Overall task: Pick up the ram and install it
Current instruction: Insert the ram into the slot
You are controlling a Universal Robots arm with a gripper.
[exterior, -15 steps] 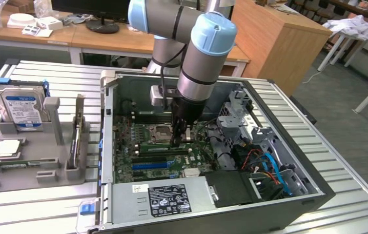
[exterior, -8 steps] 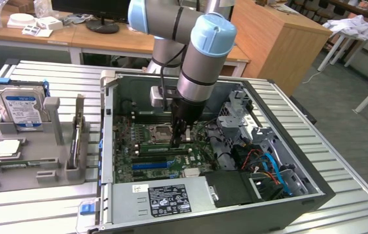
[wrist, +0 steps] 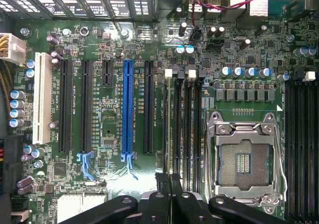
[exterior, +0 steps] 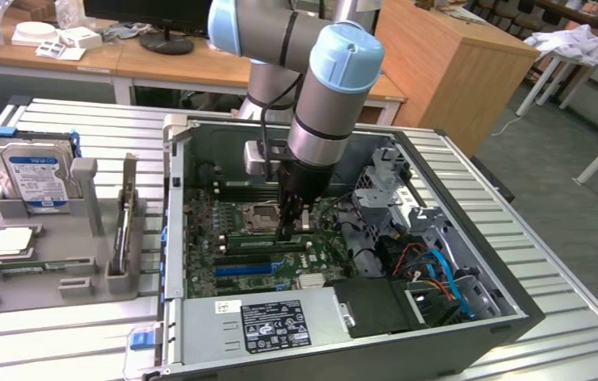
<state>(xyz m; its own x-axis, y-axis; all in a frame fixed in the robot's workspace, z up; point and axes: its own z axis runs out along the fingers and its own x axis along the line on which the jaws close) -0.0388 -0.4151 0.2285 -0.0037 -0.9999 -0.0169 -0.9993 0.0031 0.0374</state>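
My gripper [exterior: 293,232] reaches down into the open computer case [exterior: 469,317], onto the motherboard [exterior: 225,230]. The ram [exterior: 262,245] is a thin green stick lying along a memory slot right under the fingertips, beside the empty processor socket [exterior: 262,214]. In the wrist view the two black fingers [wrist: 163,184] stand almost together, in line with the first of the memory slots [wrist: 185,124]. There the ram is edge-on and hard to tell from the slot. The gripper [wrist: 169,180] looks shut on the ram.
A grey tray [exterior: 24,278] at the exterior view's left holds a silver hard drive [exterior: 32,171] and a square processor chip [exterior: 11,242]. Inside the case are a blue expansion slot [wrist: 127,109], orange and blue cables [exterior: 437,270] and a power supply [exterior: 267,321].
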